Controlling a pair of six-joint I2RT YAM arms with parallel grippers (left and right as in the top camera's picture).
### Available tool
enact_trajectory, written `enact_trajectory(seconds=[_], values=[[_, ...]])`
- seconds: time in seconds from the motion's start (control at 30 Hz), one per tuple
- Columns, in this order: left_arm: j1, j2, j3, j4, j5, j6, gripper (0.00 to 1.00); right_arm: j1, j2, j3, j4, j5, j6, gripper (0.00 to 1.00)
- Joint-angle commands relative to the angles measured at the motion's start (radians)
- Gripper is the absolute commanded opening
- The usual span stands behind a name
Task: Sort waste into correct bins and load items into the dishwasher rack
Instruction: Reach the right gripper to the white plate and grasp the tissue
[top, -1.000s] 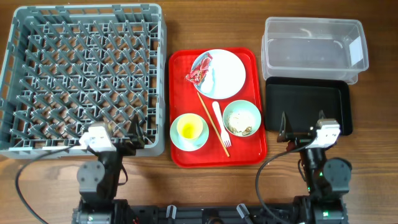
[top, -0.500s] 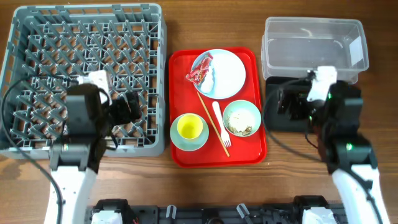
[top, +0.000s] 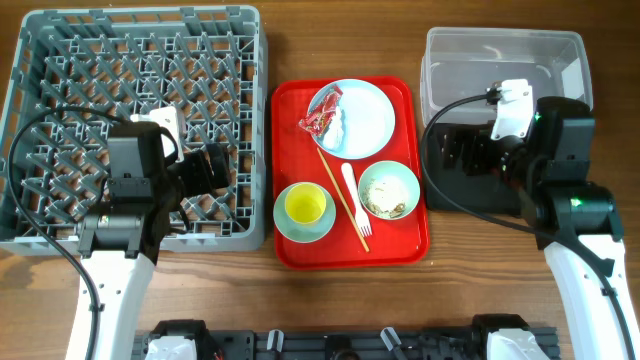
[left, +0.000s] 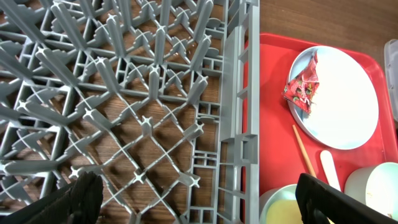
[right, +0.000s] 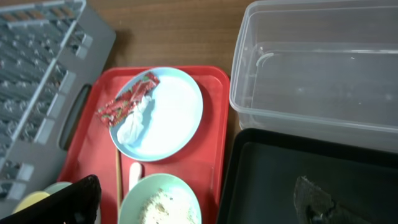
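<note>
The grey dishwasher rack (top: 130, 120) fills the left. The red serving tray (top: 410, 235) holds a pale blue plate (top: 365, 118) with the red-and-white wrapper (top: 322, 112) and tissue (top: 338, 128), a blue-green bowl (top: 389, 190) of rice leftovers, a yellow cup (top: 306, 205) on a saucer (top: 285, 228), a white fork (top: 355, 205) and a chopstick (top: 338, 192). My left gripper (top: 212, 168) is open over the rack's right side (left: 155, 93). My right gripper (top: 458, 155) is open above the black tray (top: 540, 145). The clear tub (top: 505, 75) stands behind the black tray.
In the left wrist view the wrapper (left: 303, 87) lies on the plate (left: 345, 93), beyond the rack wall. In the right wrist view the tub (right: 317, 74), the black tray (right: 280, 180), the plate (right: 174, 109) and the rice bowl (right: 161, 202) show. Cables trail from both arms.
Both arms have come up from the table's front edge and reached forward. The left gripper now hangs over the rack, the right over the black tray. Nothing on the red tray moved.
</note>
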Motion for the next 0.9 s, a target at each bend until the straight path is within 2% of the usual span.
enact_trajectory(seconds=[0.0, 0.07, 0.27, 0.47, 0.63, 0.73, 0.87], values=[[-0.003, -0.001, 0.025, 0.001, 0.011, -0.051, 1.0, 0.016, 0.037, 0.021, 0.011, -0.021, 0.081, 1.0], [-0.003, 0.003, 0.04, -0.031, -0.008, -0.058, 1.0, 0.051, 0.072, 0.037, 0.006, -0.019, 0.08, 1.0], [-0.002, 0.039, 0.092, -0.156, -0.183, -0.091, 1.0, 0.251, 0.324, 0.339, -0.097, 0.067, 0.081, 1.0], [-0.003, 0.046, 0.092, -0.158, -0.183, -0.091, 1.0, 0.346, 0.552, 0.545, -0.073, 0.094, 0.159, 0.99], [-0.003, 0.046, 0.092, -0.158, -0.183, -0.091, 1.0, 0.421, 0.711, 0.551, 0.027, 0.193, 0.292, 0.88], [-0.003, 0.046, 0.092, -0.158, -0.183, -0.091, 1.0, 0.457, 0.795, 0.551, 0.061, 0.222, 0.307, 0.8], [-0.003, 0.046, 0.092, -0.158, -0.183, -0.091, 1.0, 0.486, 0.902, 0.551, 0.059, 0.32, 0.426, 0.78]])
